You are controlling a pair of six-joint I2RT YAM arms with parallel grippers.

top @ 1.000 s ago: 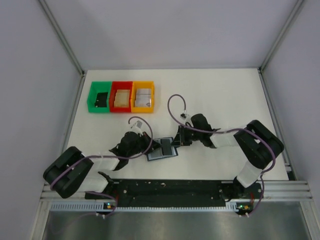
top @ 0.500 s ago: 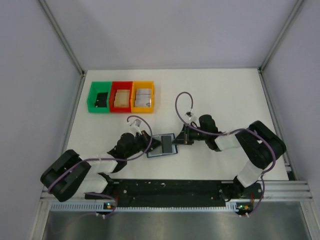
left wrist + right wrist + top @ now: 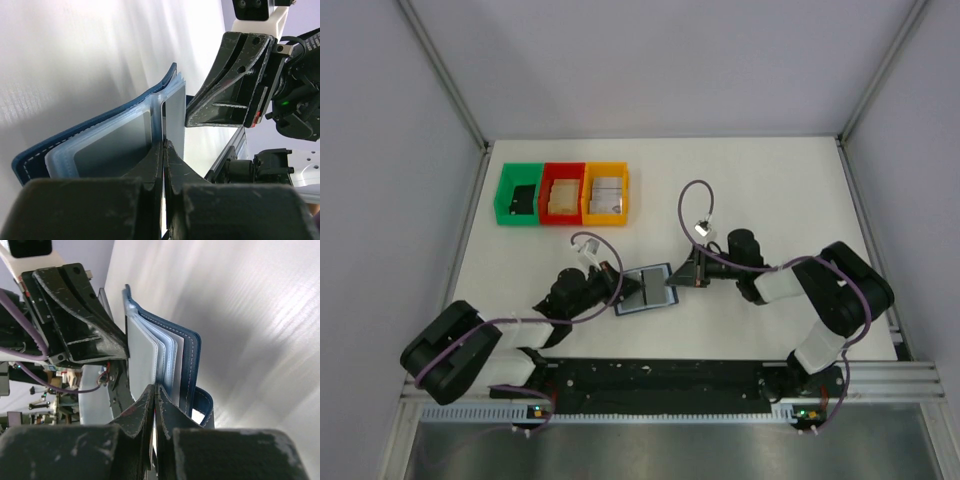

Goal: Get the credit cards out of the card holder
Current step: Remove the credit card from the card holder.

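Pinching from both sides: left tool (image 3: pixel 164 145) is clenched on a thin inner leaf of the card holder (image 3: pixel 75 142), and right tool (image 3: pixel 154 387) is clamped shut on a leaf at the opposite edge. The holder lies open on the counter (image 3: pixel 770 190) between them. Two credit cards (image 3: pixel 112 147), grey faces, sit inside their sleeves. No card lies loose. Judgement: extraction barely begun, all removals remain. Beyond: green bin (image 3: pixel 501 195), red bin (image 3: pixel 563 168), orange bin (image 3: pixel 607 168).
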